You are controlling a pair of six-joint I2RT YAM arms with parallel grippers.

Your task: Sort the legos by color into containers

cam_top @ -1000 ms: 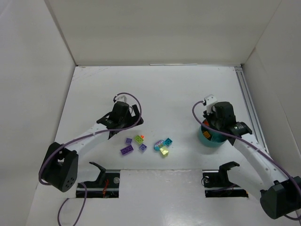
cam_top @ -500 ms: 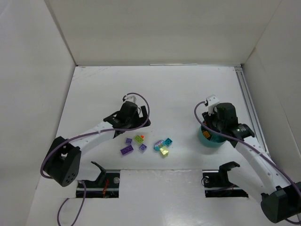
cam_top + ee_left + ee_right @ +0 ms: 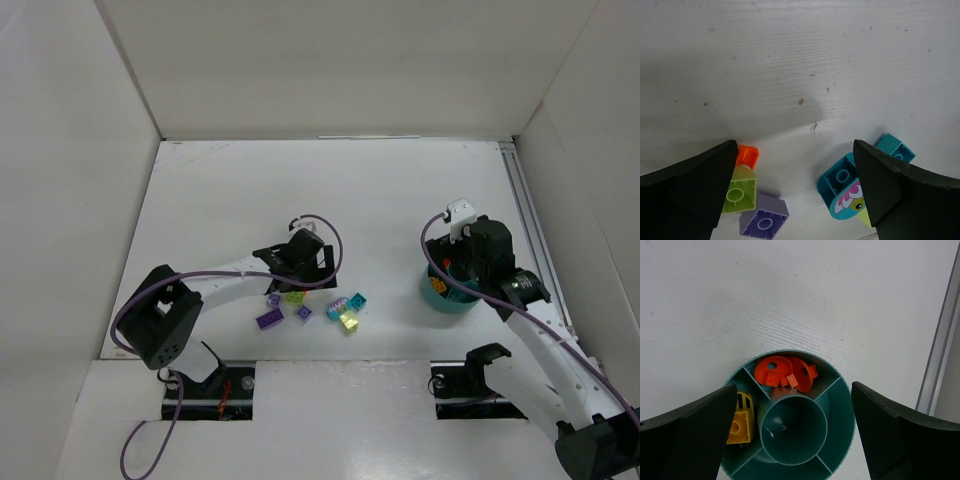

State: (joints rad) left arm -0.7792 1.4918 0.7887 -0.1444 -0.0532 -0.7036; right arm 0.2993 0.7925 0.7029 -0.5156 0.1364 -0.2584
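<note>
Now: right drop done; left is moving in for the next pick.
The right gripper [image 3: 795, 427] has just gone from pinched to fully apart above the teal bowl [image 3: 841, 407], nothing between its fingers; orange pieces [image 3: 785, 372] lie in the far wedge, a yellow brick [image 3: 739, 427] in the left one; the left gripper [image 3: 795, 195], spread wide and empty, has swung over the loose legos [image 3: 310, 305], straddling an orange stud [image 3: 747, 155] and lime brick [image 3: 740, 192]; probably the next targets.

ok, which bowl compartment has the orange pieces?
The top wedge in the right wrist view; the left wedge holds a yellow brick, the right wedge looks bare.
</note>
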